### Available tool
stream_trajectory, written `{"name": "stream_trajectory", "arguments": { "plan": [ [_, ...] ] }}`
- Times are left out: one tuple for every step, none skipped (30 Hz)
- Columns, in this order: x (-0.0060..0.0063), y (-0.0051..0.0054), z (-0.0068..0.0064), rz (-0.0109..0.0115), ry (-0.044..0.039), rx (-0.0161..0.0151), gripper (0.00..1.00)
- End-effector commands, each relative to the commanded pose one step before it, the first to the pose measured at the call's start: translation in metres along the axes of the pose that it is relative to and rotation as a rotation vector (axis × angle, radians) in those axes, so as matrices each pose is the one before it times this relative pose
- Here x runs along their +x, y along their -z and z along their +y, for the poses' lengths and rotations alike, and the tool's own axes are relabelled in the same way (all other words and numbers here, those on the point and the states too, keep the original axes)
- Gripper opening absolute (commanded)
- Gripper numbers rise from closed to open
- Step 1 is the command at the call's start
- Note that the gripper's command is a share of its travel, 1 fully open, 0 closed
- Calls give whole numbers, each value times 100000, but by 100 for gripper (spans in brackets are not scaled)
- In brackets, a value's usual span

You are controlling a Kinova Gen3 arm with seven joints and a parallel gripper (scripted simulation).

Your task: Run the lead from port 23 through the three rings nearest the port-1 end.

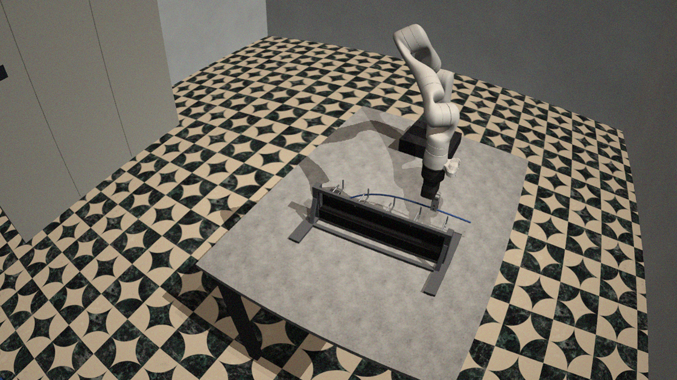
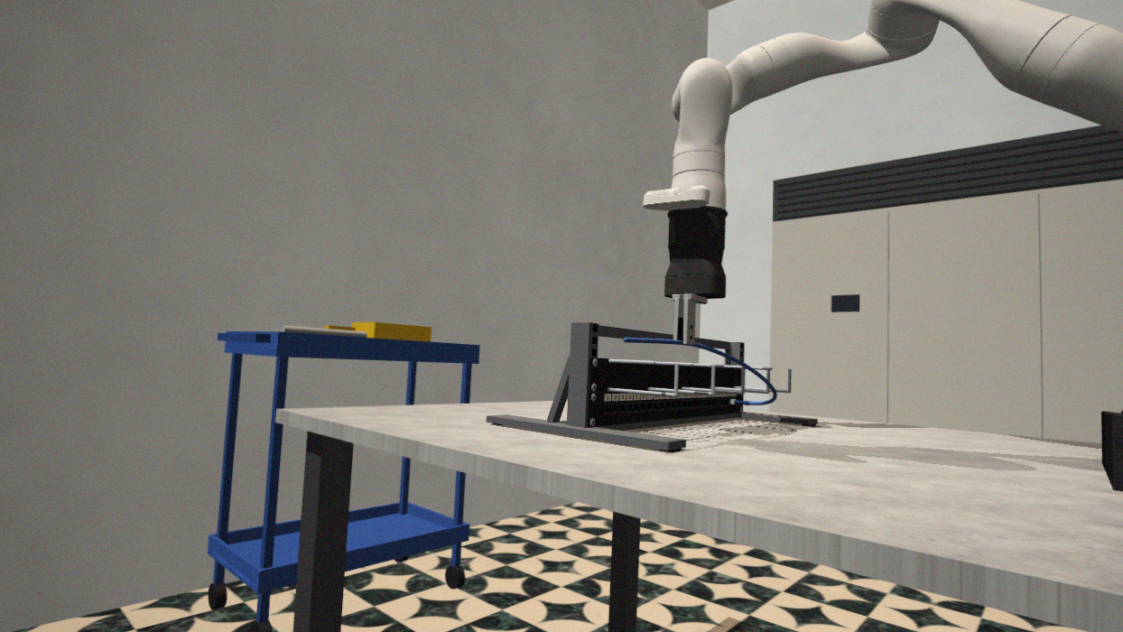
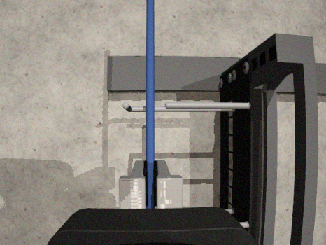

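Observation:
The grey rack (image 1: pixel 380 225) with its black patch panel stands across the table; it also shows in the exterior view (image 2: pixel 659 385). The blue lead (image 1: pixel 394 197) arcs up from the far end of the panel (image 2: pixel 737 402) and runs along above the row of grey rings. My gripper (image 1: pixel 435 204) points straight down and is shut on the lead near the rack's port-1 end (image 2: pixel 688 336). In the wrist view the lead (image 3: pixel 150 76) leaves my fingers and crosses over the gap of one ring (image 3: pixel 186 107). Its free end (image 1: pixel 468 221) sticks out past the rack, in the air.
The rack's feet (image 1: pixel 436 280) reach out over the table on both sides. My arm's dark base (image 1: pixel 422 139) sits at the table's back edge. A blue cart (image 2: pixel 338 440) with a yellow box (image 2: pixel 390 329) stands beside the table.

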State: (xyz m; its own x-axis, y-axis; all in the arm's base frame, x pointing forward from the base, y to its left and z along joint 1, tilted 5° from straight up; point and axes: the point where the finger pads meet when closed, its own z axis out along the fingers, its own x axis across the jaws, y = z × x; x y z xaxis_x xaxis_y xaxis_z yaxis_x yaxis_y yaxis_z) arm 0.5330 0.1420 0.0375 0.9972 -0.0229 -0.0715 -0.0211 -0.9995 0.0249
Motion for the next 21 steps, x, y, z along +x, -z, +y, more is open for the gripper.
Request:
{"name": "stream_trajectory", "arguments": {
  "plan": [
    [-142, -633, -69, -420, 168, 33, 0],
    [0, -204, 0, 0, 0, 0, 0],
    [0, -204, 0, 0, 0, 0, 0],
    [0, -203, 0, 0, 0, 0, 0],
    [0, -201, 0, 0, 0, 0, 0],
    [0, -200, 0, 0, -1, 0, 0],
    [0, -197, 0, 0, 1, 0, 0],
    [0, -195, 0, 0, 0, 0, 0],
    [0, 0, 0, 0, 0, 0, 0],
    [0, 0, 0, 0, 0, 0, 0],
    [0, -192, 0, 0, 0, 0, 0],
    [0, -188, 0, 0, 1, 0, 0],
    [0, -185, 0, 0, -1, 0, 0],
    [0, -180, 0, 0, 0, 0, 0],
    [0, -176, 0, 0, 0, 0, 0],
    [0, -171, 0, 0, 0, 0, 0],
    [0, -166, 0, 0, 0, 0, 0],
    [0, -161, 0, 0, 0, 0, 0],
    [0, -155, 0, 0, 0, 0, 0],
    [0, -149, 0, 0, 0, 0, 0],
    [0, -142, 0, 0, 0, 0, 0]
  ]
}}
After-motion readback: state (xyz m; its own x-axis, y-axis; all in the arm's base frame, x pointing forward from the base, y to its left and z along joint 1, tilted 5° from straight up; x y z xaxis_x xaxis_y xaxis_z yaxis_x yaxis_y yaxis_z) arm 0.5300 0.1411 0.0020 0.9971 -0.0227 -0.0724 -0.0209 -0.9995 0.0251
